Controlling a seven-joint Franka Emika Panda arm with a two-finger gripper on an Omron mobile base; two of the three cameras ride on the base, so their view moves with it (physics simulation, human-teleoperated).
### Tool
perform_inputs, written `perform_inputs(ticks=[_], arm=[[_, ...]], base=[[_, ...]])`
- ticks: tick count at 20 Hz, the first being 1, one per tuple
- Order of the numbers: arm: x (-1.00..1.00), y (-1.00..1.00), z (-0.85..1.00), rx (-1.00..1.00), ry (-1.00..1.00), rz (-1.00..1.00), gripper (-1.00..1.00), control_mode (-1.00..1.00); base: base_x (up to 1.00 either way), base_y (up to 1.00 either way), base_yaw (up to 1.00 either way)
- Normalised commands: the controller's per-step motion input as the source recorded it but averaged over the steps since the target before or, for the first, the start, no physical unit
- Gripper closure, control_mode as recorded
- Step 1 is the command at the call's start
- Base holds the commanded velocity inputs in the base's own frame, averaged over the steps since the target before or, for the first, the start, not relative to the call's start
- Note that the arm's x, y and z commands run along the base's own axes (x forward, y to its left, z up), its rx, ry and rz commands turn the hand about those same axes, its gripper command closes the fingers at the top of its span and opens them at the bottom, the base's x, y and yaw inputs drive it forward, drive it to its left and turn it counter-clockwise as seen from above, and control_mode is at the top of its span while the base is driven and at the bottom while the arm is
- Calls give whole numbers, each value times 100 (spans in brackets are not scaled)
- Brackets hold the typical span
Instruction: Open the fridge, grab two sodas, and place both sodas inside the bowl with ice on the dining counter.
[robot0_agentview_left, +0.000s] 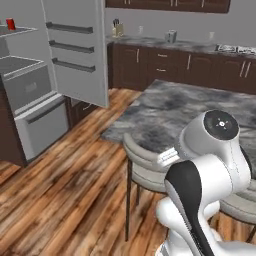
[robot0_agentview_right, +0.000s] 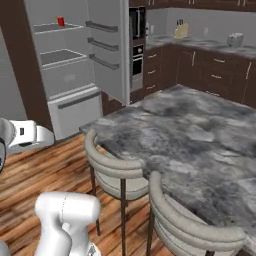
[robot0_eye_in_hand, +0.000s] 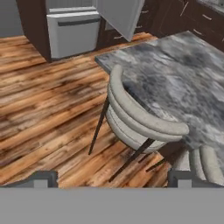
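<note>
The fridge (robot0_agentview_left: 30, 95) stands open at the far left, its door (robot0_agentview_left: 75, 45) swung out toward the room. A red can (robot0_agentview_left: 10, 23) with a silver top stands on an upper shelf, and the right base view shows the red can (robot0_agentview_right: 61, 21) too. The dining counter (robot0_agentview_left: 195, 107) of marbled stone stretches to the right. In the hand view my gripper (robot0_eye_in_hand: 112, 180) is open, its fingertips (robot0_eye_in_hand: 41, 179) wide apart with nothing between them, hovering above the wooden floor beside a stool. The brown bottle, the bowl and the ice are out of view.
Two grey curved-back stools (robot0_agentview_right: 115, 165) (robot0_agentview_right: 192, 222) stand along the counter's near edge. The fridge's lower drawer (robot0_eye_in_hand: 74, 30) is closed. Dark cabinets (robot0_agentview_left: 175, 65) with a narrow grey counter line the back wall. Wooden floor (robot0_agentview_left: 65, 185) lies open between me and the fridge.
</note>
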Motion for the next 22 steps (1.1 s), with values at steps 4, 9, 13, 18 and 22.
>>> perform_inputs(ticks=[4, 9, 13, 18, 22], arm=[[0, 0, 0, 0, 0, 0, -100, 100], [0, 0, 0, 0, 0, 0, -100, 100], [0, 0, 0, 0, 0, 0, -100, 100], [0, 0, 0, 0, 0, 0, -100, 100], [0, 0, 0, 0, 0, 0, -100, 100]], base=[[42, 74, 39], [83, 47, 34], [100, 25, 27], [100, 13, 20], [100, 0, 15]])
